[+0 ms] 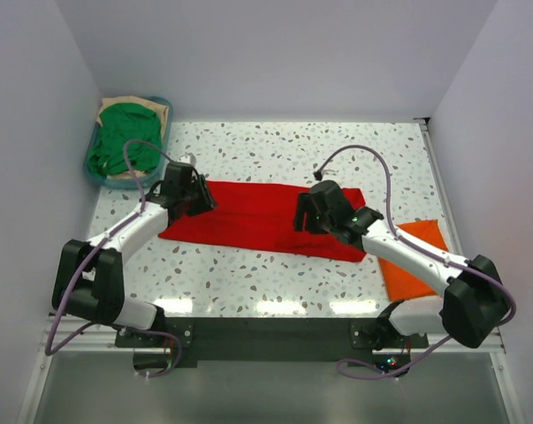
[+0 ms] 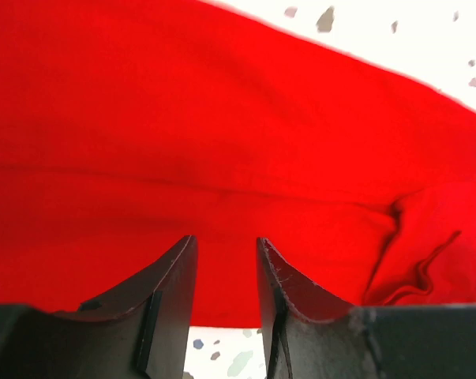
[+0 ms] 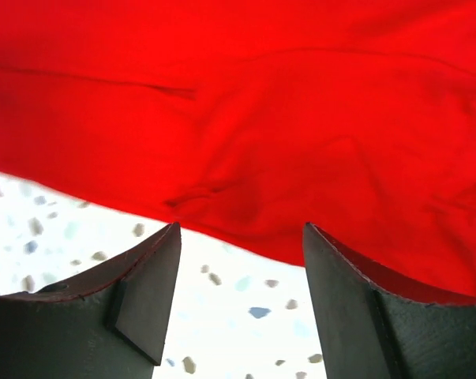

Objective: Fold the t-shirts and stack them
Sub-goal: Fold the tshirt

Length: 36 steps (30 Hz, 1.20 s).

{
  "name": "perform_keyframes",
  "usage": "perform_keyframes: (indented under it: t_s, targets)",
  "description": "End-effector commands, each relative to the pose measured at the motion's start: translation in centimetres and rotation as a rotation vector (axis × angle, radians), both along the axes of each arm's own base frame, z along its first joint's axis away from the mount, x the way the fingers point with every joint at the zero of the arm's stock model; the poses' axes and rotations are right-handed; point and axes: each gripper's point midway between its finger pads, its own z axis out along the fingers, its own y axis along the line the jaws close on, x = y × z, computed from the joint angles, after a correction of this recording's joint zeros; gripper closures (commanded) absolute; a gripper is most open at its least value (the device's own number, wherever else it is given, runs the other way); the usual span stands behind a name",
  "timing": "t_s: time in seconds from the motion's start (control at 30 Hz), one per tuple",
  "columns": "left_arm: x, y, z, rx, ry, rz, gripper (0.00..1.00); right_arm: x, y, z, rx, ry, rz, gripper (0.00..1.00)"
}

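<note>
The bright red t-shirt (image 1: 257, 221) lies flat on the table as a long folded strip. My left gripper (image 1: 201, 196) sits over its left end. In the left wrist view the left gripper (image 2: 226, 241) is open by a narrow gap with nothing between the fingers, and the red cloth (image 2: 222, 118) spreads just ahead. My right gripper (image 1: 307, 212) sits over the strip's right part. In the right wrist view the right gripper (image 3: 241, 229) is wide open and empty at the near edge of the red cloth (image 3: 261, 118). The orange t-shirt (image 1: 416, 261) lies folded at the right.
A teal basket (image 1: 91, 168) at the back left corner holds the green t-shirt (image 1: 123, 146) on top of a tan one (image 1: 142, 108). White walls close in the speckled table (image 1: 248, 274) on the left, back and right.
</note>
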Motion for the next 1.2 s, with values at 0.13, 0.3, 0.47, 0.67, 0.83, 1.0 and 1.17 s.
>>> perform_keyframes:
  t_s: [0.13, 0.3, 0.47, 0.67, 0.83, 1.0, 1.17]
  targets:
    - [-1.3, -1.2, -3.2, 0.092, 0.022, 0.036, 0.64, -0.6, -5.4, -5.9, -0.047, 0.151, -0.172, 0.50]
    - [-2.4, -1.6, -5.3, 0.170, 0.050, 0.030, 0.70, -0.5, -5.5, -8.3, -0.072, 0.196, -0.185, 0.61]
    - [-3.4, -0.8, -7.0, 0.235, 0.077, 0.049, 0.72, -1.3, -6.6, -11.4, -0.125, 0.257, -0.211, 0.61]
    - [-4.8, -1.0, -8.2, 0.249, 0.103, 0.058, 0.77, 0.0, -7.7, -12.7, -0.141, 0.287, -0.239, 0.61]
    - [-6.9, -2.7, -8.9, 0.152, 0.139, 0.078, 0.80, 4.9, -8.1, -11.4, -0.151, 0.267, -0.240, 0.60]
    - [-9.8, -6.7, -9.2, -0.059, 0.179, 0.088, 0.80, 12.2, -8.3, -10.2, -0.204, 0.251, -0.226, 0.59]
    - [-12.0, -12.9, -9.0, -0.203, 0.224, 0.033, 0.80, 18.2, -7.3, -10.0, -0.302, 0.226, -0.114, 0.57]
